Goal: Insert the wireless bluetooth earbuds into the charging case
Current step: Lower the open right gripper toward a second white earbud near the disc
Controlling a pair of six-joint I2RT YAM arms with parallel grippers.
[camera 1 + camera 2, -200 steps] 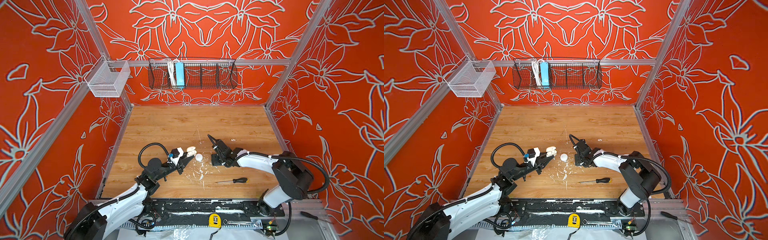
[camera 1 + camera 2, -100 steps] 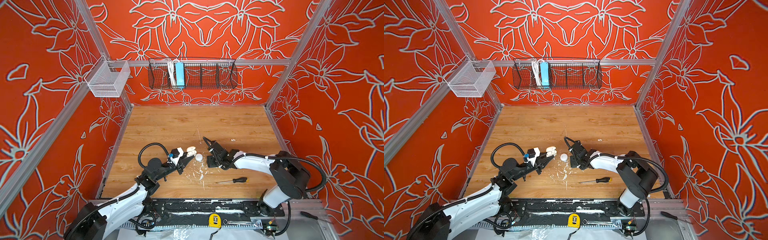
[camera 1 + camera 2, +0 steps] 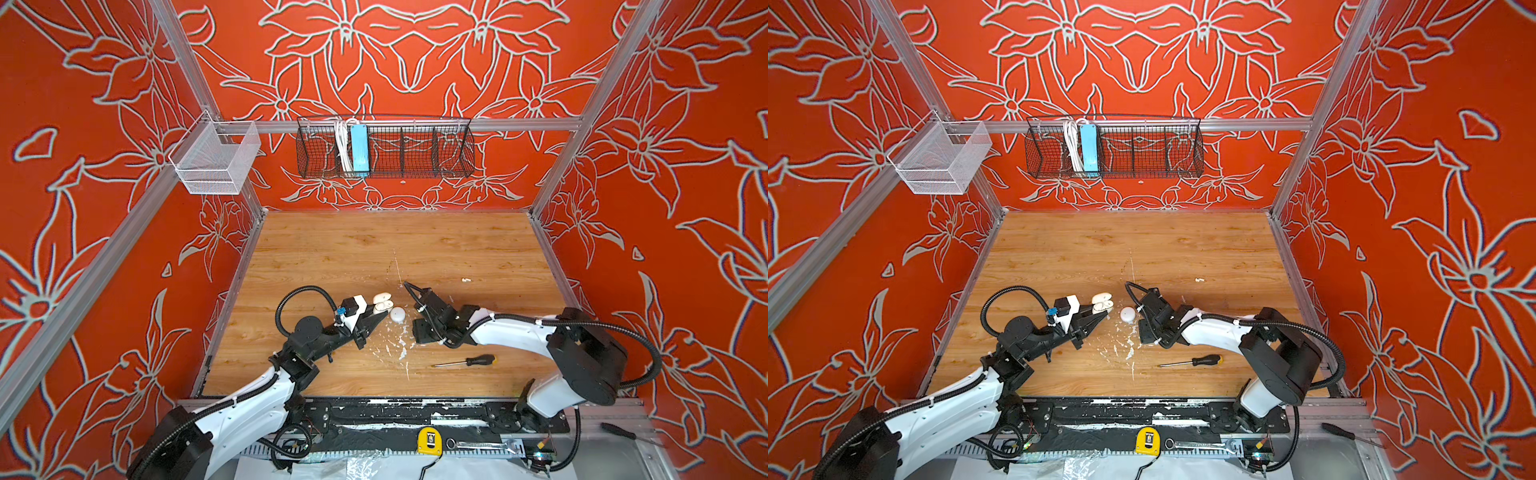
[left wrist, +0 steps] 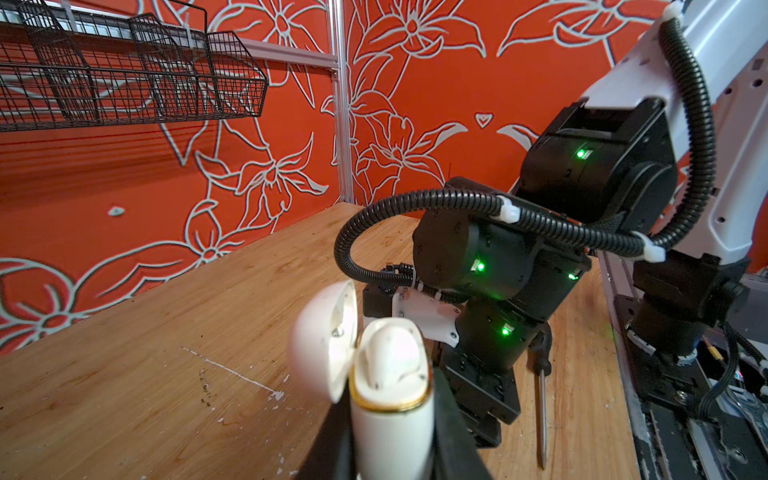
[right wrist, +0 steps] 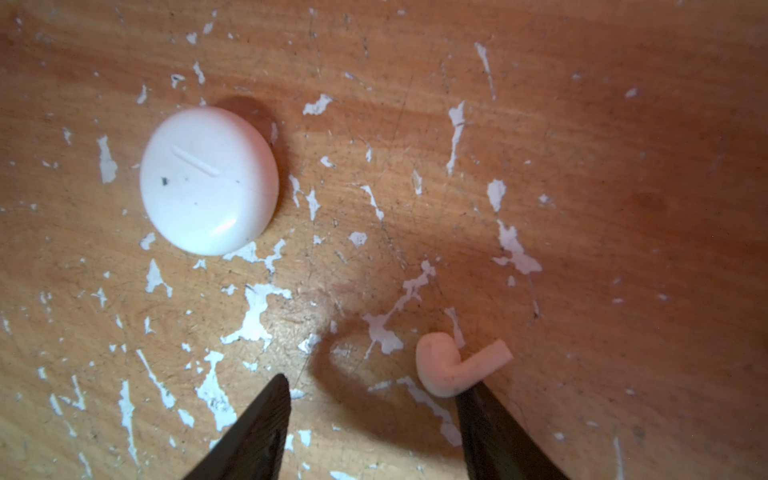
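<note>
Grip | left end effector [image 3: 381, 313]: charging case [image 4: 390, 428] | right end effector [image 5: 380, 380]: parted, touching earbud [image 5: 440, 365]

Open case [image 4: 390, 399] between left fingers [image 4: 453, 432], round puck [image 3: 397, 314] just right on table [image 3: 374, 249], earbud [image 5: 455, 368] beside right fingers [image 5: 494, 428]

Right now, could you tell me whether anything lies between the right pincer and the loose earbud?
Nothing visible does: the right pincer is open, and the earbud lies on the table at one fingertip.
</note>
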